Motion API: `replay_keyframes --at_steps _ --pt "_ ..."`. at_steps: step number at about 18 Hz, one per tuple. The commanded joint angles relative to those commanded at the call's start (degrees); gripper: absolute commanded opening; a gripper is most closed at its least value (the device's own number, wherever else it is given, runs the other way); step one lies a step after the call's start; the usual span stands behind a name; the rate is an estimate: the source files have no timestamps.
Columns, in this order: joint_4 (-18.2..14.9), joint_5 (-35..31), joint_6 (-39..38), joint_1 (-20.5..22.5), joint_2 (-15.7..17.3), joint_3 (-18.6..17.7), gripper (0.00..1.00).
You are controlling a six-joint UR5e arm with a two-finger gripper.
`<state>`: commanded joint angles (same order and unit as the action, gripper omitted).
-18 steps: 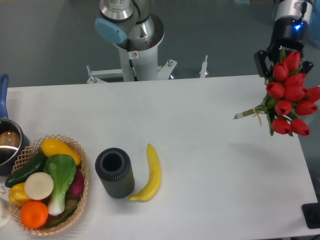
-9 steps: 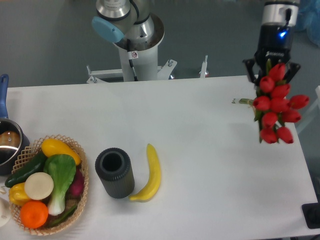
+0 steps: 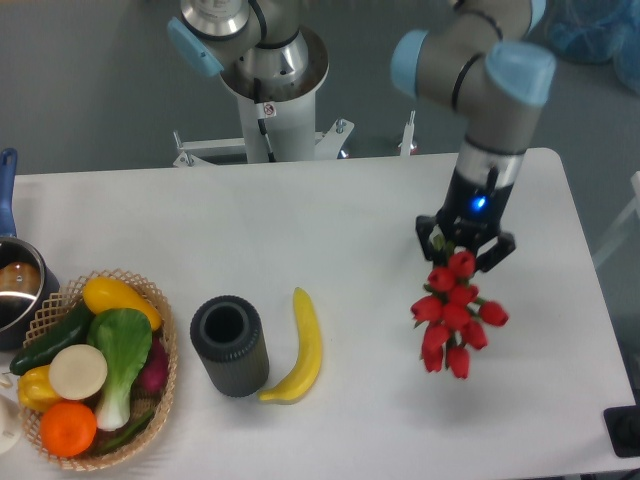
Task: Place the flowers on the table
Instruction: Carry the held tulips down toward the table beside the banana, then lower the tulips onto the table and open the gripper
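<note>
The flowers (image 3: 455,315), a bunch of red tulips, hang heads toward the camera under my gripper (image 3: 466,250), over the right half of the white table (image 3: 350,220). The gripper is shut on the bunch; its dark fingers (image 3: 432,238) show on either side of the top bloom. The stems are hidden behind the blooms. I cannot tell whether the bunch touches the tabletop.
A yellow banana (image 3: 303,347) and a dark cylindrical cup (image 3: 229,346) lie left of the flowers. A wicker basket (image 3: 160,400) of vegetables sits at the front left, a pot (image 3: 15,290) at the left edge. The robot base (image 3: 272,80) stands behind the table.
The arm has swung in from the table's far right edge toward the middle right and lower, carrying the flowers with it. The blooms now point more toward the camera.
</note>
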<state>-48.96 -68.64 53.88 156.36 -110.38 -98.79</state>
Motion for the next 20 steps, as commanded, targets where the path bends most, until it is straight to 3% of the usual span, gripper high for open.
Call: replay_keyframes --at_steps 6,14,15,17,20 --pt "0.17 -1.58 0.00 -2.64 -3.69 0.35 0.34" --pt "0.26 -1.14 -0.09 -3.17 -5.19 0.53 0.42" --pt "0.26 -1.14 0.00 -3.25 -5.37 0.70 0.51" --pt "0.26 -0.88 0.00 -3.26 -5.63 1.14 0.58" --pt "0.26 -0.97 0.00 -3.34 -5.63 1.06 0.82"
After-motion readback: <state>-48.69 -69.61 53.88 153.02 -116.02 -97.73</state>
